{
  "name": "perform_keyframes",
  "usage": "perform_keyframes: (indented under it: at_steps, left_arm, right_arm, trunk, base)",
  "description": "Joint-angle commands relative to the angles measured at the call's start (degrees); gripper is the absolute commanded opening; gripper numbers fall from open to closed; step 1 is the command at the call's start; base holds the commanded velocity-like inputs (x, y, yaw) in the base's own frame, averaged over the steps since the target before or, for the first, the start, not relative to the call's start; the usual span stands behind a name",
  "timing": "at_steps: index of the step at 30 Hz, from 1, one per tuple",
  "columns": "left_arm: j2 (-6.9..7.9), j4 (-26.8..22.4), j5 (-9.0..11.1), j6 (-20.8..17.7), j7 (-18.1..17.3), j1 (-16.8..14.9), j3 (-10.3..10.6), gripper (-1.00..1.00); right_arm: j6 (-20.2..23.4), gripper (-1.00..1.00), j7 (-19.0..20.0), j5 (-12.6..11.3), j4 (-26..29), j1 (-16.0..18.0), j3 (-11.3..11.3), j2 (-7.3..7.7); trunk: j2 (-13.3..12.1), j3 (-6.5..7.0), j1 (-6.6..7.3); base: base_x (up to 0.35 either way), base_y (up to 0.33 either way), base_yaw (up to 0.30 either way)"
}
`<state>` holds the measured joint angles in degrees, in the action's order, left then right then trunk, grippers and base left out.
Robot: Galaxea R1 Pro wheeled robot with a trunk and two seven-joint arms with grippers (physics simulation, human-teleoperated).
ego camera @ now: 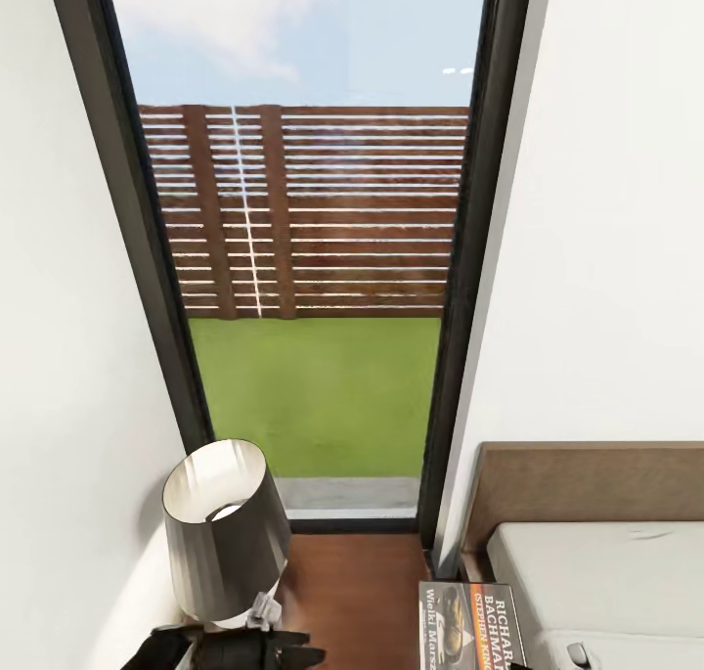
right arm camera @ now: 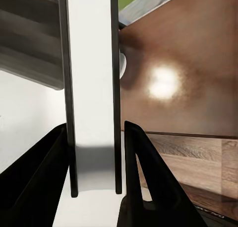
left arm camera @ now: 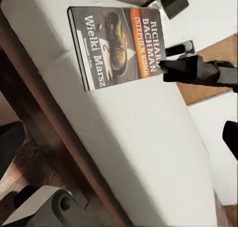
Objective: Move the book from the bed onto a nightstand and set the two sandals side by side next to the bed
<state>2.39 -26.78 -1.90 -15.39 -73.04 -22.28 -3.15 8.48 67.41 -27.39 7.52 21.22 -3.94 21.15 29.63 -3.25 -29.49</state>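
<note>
The book, a dark paperback with orange and white lettering, hangs beside the bed, level with the mattress edge. My right gripper is shut on it, and the book shows edge-on between the black fingers. Beyond it lies the glossy brown top of the nightstand. In the left wrist view the book hovers over the pale mattress, with a black finger of the right gripper on its edge. My left gripper sits low by the lamp, fingers apart and empty. The sandals are out of view.
A grey-shaded lamp stands close to my left arm. A tall black-framed window straight ahead shows the fence and grass. White walls close in on both sides. The brown headboard stands on the right, and plank floor lies beside the nightstand.
</note>
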Motion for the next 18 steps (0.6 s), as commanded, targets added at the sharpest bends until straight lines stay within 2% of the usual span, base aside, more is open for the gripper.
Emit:
perform_keyframes:
  at_steps: [1, 5, 8, 12, 18]
  left_arm:
    - [0.14, -2.06, 0.16, -2.84, -1.32, -0.03, -0.21, 1.00]
    - [2.02, -4.51, 0.63, -5.37, -4.74, 0.35, -0.17, 1.00]
    - [3.28, -4.14, 0.77, -3.51, -5.30, 0.64, -0.05, 1.00]
    - [2.73, -2.20, 0.67, -1.62, -5.21, 0.72, 0.05, 1.00]
    - [2.31, -1.66, 0.58, -1.18, -5.23, 0.74, -0.01, 1.00]
  right_arm:
    - [0.57, -1.00, 0.10, -0.61, 0.03, 0.05, -0.37, 0.03]
    - [0.57, -1.00, 0.09, -0.57, 0.04, 0.05, -0.37, 0.03]
    - [0.57, -1.00, 0.09, -0.57, 0.04, 0.05, -0.37, 0.03]
    - [0.57, -1.00, 0.18, -0.59, 0.12, 0.05, -0.37, 0.03]
    - [1.43, -1.00, 0.66, -0.79, 0.86, 0.05, -0.41, 0.05]
  trunk:
    - [0.11, -0.13, -0.03]
    - [0.11, -0.13, -0.03]
    - [0.11, -0.13, -0.03]
    - [0.11, -0.13, -0.03]
    - [0.11, -0.13, -0.03]
  base:
    - [0.000, 0.000, 0.000]
    - [0.000, 0.000, 0.000]
    - [0.000, 0.000, 0.000]
    - [0.000, 0.000, 0.000]
    - [0.000, 0.000, 0.000]
